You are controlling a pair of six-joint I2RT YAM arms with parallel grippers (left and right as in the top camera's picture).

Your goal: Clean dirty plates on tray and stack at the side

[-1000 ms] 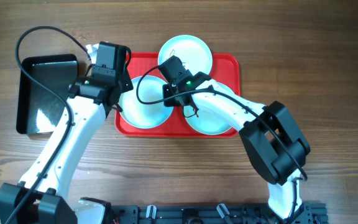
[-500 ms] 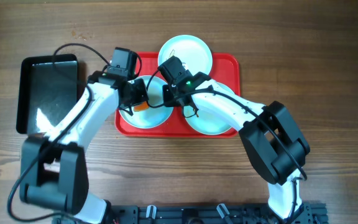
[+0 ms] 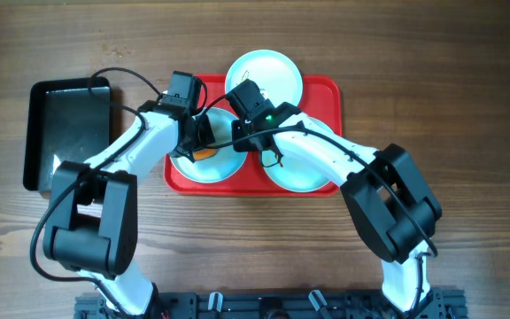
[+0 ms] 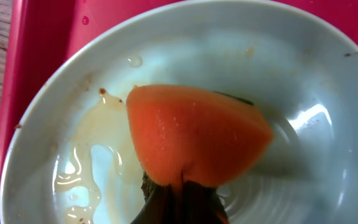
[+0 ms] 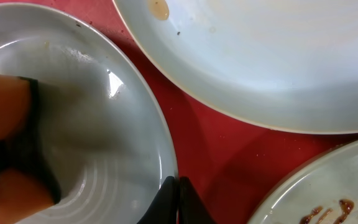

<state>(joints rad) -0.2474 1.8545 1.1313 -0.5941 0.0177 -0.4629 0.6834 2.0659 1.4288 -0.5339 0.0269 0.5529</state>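
The red tray [image 3: 330, 89] holds three pale plates. My left gripper [image 3: 200, 142] is shut on an orange sponge [image 4: 197, 134] and presses it into the left plate [image 3: 211, 167]. That plate [image 4: 303, 74] has yellowish smears [image 4: 98, 162] left of the sponge. My right gripper [image 3: 239, 142] is shut on the same plate's right rim [image 5: 98, 112], with its fingertips [image 5: 174, 186] at the edge. The far plate [image 3: 268, 75] and the right plate [image 3: 304, 173] lie beside it. The right plate shows dark sauce [image 5: 325, 210].
A glossy black tray [image 3: 60, 133] lies on the wooden table, left of the red tray. My right arm crosses over the red tray's middle, my left arm over its left side. Bare red tray floor [image 5: 222, 155] shows between the plates.
My left arm has swung right from beside the black tray and brought the orange sponge down onto the left plate. The right arm has not moved.
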